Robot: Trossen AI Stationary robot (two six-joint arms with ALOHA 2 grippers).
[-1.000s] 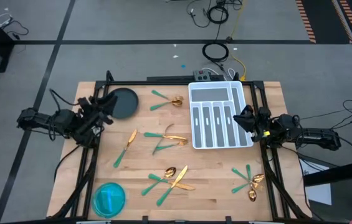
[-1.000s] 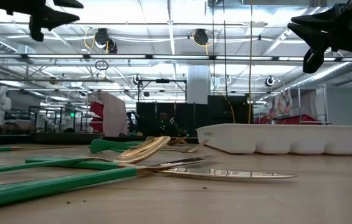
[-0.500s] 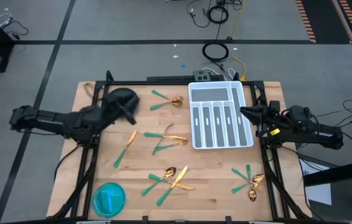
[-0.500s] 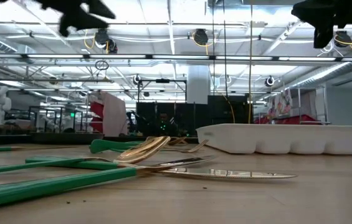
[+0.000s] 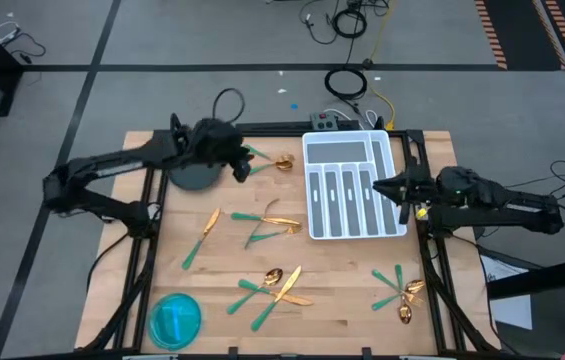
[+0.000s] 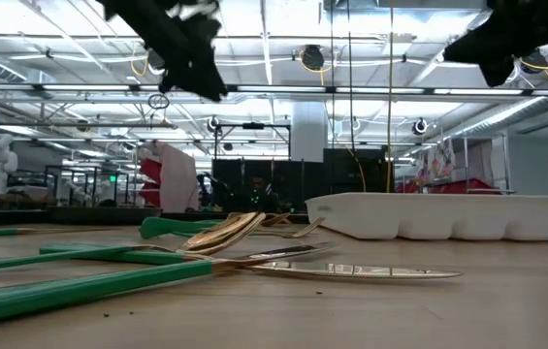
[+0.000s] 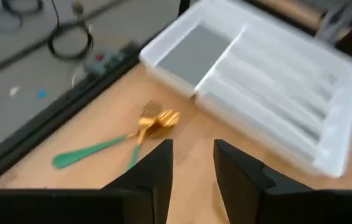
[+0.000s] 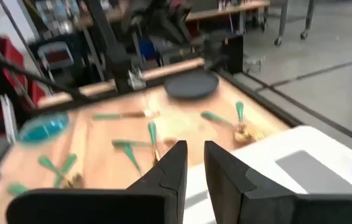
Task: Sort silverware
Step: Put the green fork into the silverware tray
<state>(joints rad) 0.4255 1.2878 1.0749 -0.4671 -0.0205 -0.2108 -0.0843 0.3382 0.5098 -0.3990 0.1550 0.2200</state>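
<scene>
I see the pale wooden plank worktop (image 5: 362,300), then the white plastic divided tray (image 5: 350,186), its long slots bare. Gold-headed, teal-handled silverware (image 5: 268,224) lies scattered on the wood outside it. My left gripper (image 5: 239,163) hovers released, holding nothing, near a round dark plate (image 5: 190,176); my right gripper (image 5: 382,187), fingers narrowly parted and empty, hangs over the tray's edge.

You have a white divided tray (image 5: 349,186) at about two o'clock on the wooden table (image 5: 232,255). A dark round plate (image 5: 190,174) sits near ten o'clock, a blue round dish (image 5: 175,320) at seven. Beyond twelve, a coiled black cable (image 5: 346,82) lies on the grey floor (image 5: 212,40).
</scene>
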